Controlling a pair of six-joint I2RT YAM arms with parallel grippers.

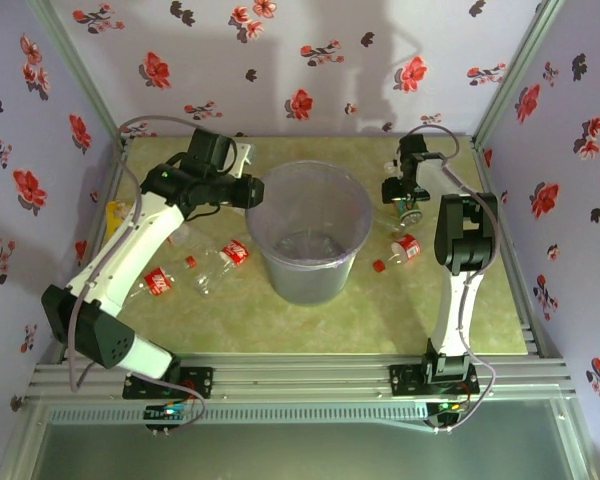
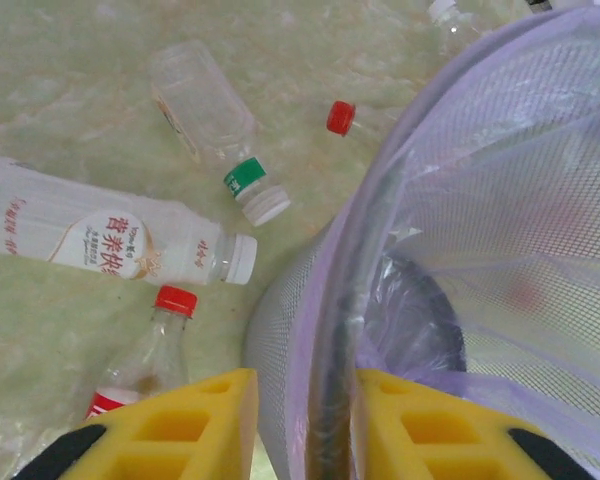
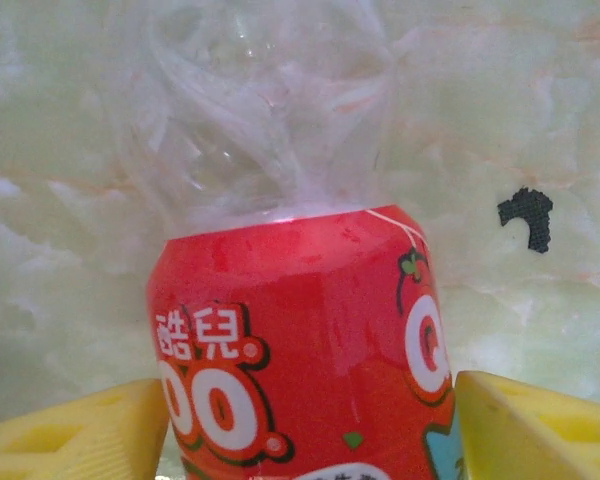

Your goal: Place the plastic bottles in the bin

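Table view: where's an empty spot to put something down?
Bare table runs along the near edge, between the bin and the metal rail. Another free strip lies behind the bin, against the flowered wall. Crowded: left of the bin, where bottles lie beside the left arm; right of it, more bottles by the right gripper.

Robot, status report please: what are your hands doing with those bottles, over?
Left gripper straddling rim of the bin, grip unclear. Right gripper flanking a red-labelled bottle on the table. More bottles lying beside the bin.
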